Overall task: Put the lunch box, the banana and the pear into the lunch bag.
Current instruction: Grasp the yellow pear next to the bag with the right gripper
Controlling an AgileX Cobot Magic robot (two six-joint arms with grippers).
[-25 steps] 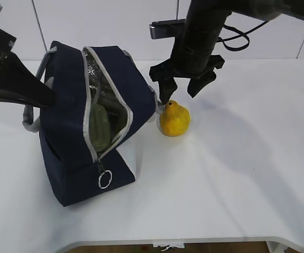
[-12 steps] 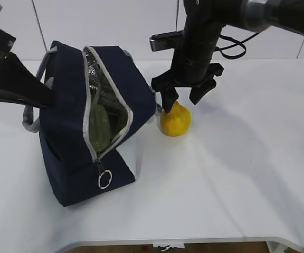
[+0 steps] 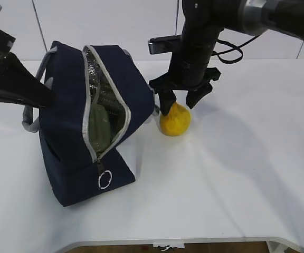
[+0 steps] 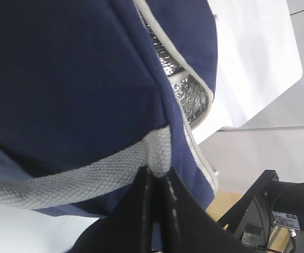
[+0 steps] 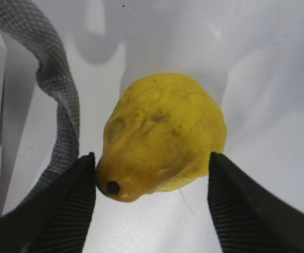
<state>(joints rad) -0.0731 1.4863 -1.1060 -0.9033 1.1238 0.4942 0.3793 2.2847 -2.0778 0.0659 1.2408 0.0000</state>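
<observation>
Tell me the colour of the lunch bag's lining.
Silver foil, crinkled; the lunch bag shows its lining best in the left wrist view.

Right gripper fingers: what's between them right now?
The pear sits between the open right gripper fingers, clearest in the right wrist view. The left finger touches it; a gap remains at the other.

No text, brand, number or sign can be read in any view. One label-like thing is a small sticker (image 4: 286, 220) at about four o'clock in the left wrist view, on a dark piece of equipment beneath the table edge; it carries lines of print, but they are too small and blurred to make out.
</observation>
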